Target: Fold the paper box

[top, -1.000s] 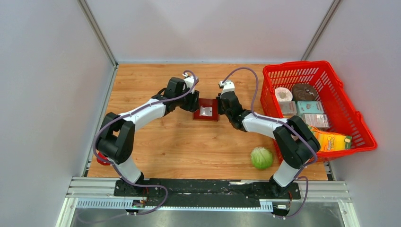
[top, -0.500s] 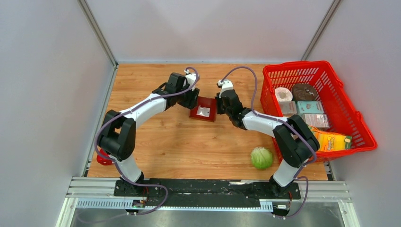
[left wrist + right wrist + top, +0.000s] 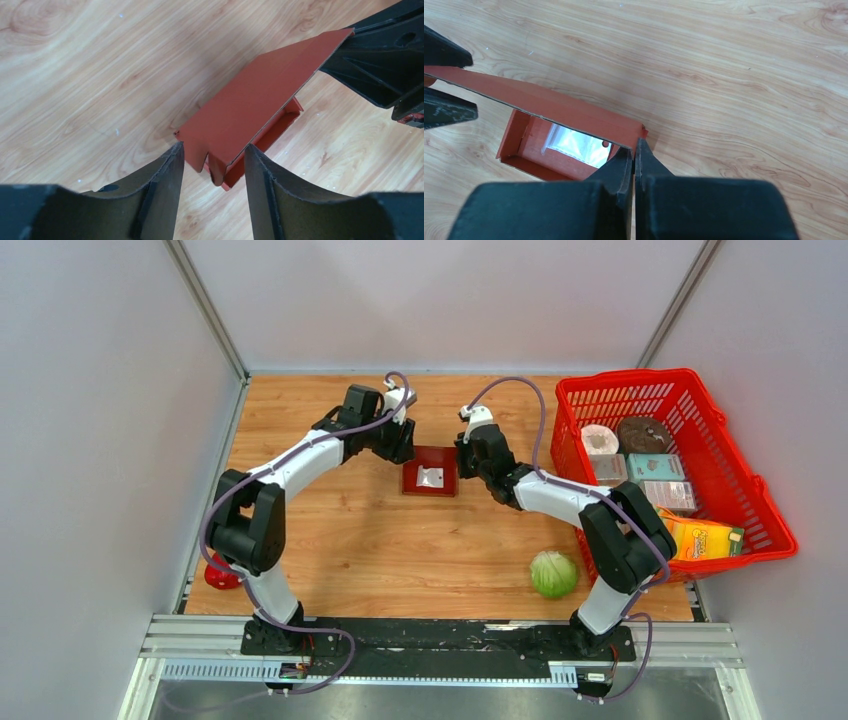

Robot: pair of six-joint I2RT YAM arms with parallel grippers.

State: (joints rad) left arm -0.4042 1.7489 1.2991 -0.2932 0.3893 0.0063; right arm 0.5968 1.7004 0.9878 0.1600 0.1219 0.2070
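Right gripper (image 3: 634, 146): jaws closed tight, tips at the lid corner of the paper box (image 3: 549, 107). Cannot tell whether card is pinched between them. Left gripper (image 3: 214, 150): jaws apart, straddling the lid's notched near edge. Lid is matte dark-red creased card. Tray beneath is mostly in view, with a shiny patch (image 3: 574, 145) inside.

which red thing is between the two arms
The dark red paper box, thin cardboard in the middle. The bright red basket stands far right; the small red object lies far left.
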